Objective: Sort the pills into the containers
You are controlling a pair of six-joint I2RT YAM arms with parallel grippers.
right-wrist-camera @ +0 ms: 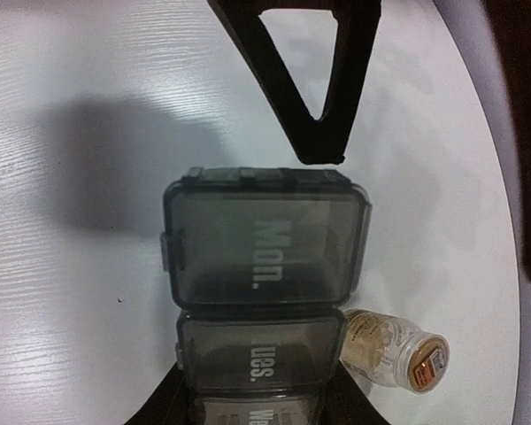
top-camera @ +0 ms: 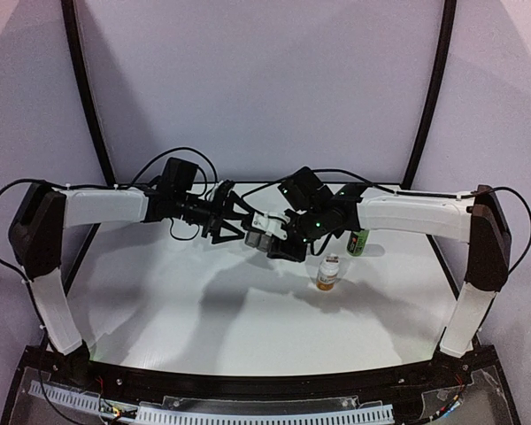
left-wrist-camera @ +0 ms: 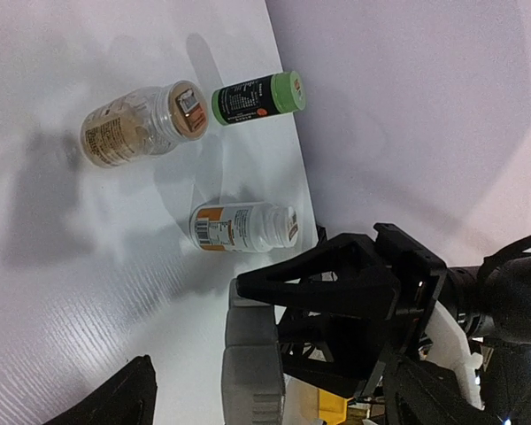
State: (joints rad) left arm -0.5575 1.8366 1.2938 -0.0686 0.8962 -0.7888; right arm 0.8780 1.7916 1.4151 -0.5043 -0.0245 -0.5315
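Containers [right-wrist-camera: 265, 257]: one strip, three lids reading "Mon.", "Tues.", "We…", clamped in your right gripper [right-wrist-camera: 257, 405] left of the green bottle [left-wrist-camera: 257, 96]; left gripper [top-camera: 234, 221] gapes wide. Bottles count three: clear bottle [left-wrist-camera: 133, 128] and white bottle [left-wrist-camera: 239, 227] near it.

We've got a white table [top-camera: 203, 310] with a faintly ribbed top, and a plain pale lavender backdrop [top-camera: 265, 80] wraps round its far edge and both sides. Thin black curved poles rise near the far corners, left pole [top-camera: 85, 88] and right pole [top-camera: 431, 88]. Light's soft, with blurry shadows mid-table. A black rail [top-camera: 248, 382] and a white slotted strip [top-camera: 265, 414] run along the near edge.
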